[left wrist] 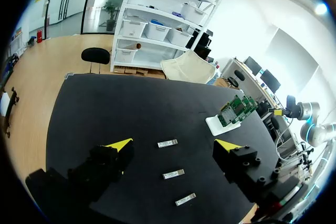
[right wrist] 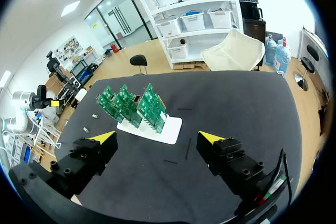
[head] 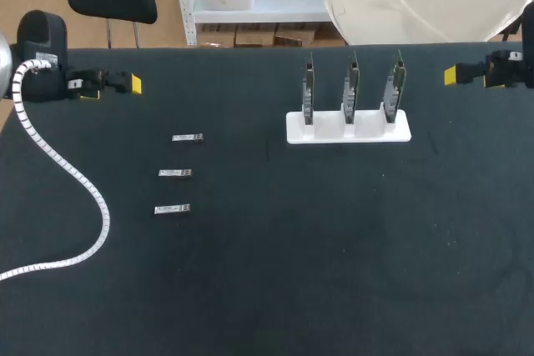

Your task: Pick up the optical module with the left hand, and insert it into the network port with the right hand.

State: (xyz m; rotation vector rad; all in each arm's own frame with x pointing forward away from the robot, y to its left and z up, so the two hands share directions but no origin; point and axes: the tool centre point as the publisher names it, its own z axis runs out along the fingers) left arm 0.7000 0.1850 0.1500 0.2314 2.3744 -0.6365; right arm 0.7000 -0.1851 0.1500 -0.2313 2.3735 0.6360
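The black desk (head: 334,273) fills the head view, and we take its far edge as 12 o'clock. Our left arm (head: 42,47) comes in at 10 o'clock and our right arm (head: 509,68) at 2 o'clock, both near the far edge and well apart. A white ribbed cable (head: 75,181) runs from the left arm over the desk to the 8 o'clock edge.

At about 1 o'clock from the desk's middle stands a white stand (head: 349,132) holding 3 upright circuit boards (head: 351,89). The head view shows them edge-on as thin strips. Both wrist views show their green faces. We cannot make out the network port in any view.

The left gripper (head: 132,84) and right gripper (head: 451,75) show black fingers with yellow tips in the head view. Each wrist view shows its own fingers spread wide with nothing held between them.

The 3 optical modules lie flat in a column at 9 o'clock, each apart from the next: the far module (head: 188,137), the middle module (head: 175,173) and the near module (head: 172,208). In the left wrist view all 3 lie on the desk ahead of the left gripper. In the right wrist view they are only specks beyond the stand.
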